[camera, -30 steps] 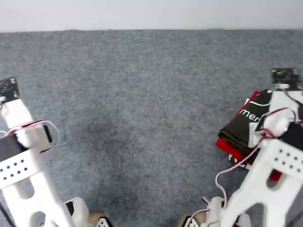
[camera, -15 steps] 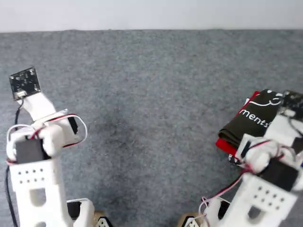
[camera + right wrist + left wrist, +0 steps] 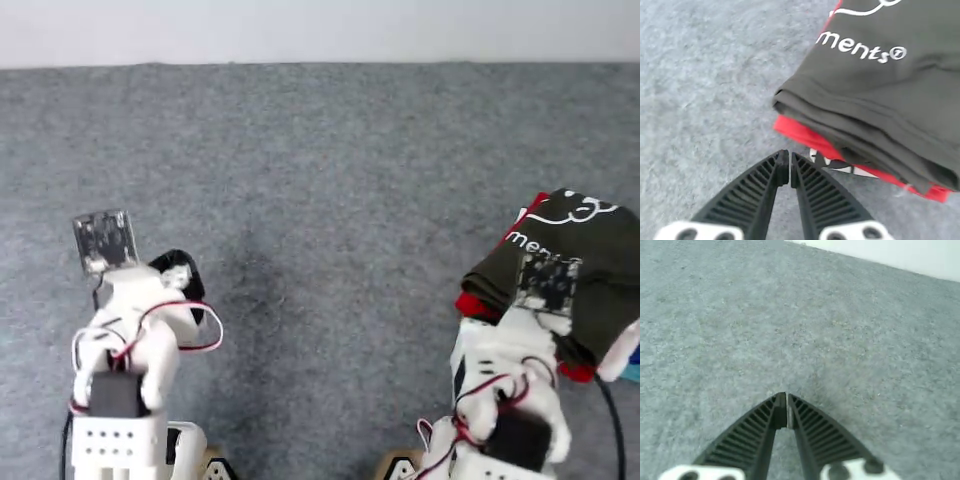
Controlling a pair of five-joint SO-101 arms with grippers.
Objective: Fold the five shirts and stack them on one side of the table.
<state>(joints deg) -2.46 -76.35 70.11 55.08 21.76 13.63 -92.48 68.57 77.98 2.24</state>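
Grey tabletop point(image 3: 320, 180), folded shirt stack point(image 3: 590, 250) at 3 o'clock.
Stack just at 1 o'clock of right claw point(image 3: 790, 170), pressed together; left claw point(image 3: 786, 412) likewise, well apart.

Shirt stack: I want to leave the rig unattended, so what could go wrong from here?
The dark shirt on top and the red shirt under it have uneven edges, so the pile could slump. The right arm has its shut jaws close to that edge; a forward move might snag a fold.
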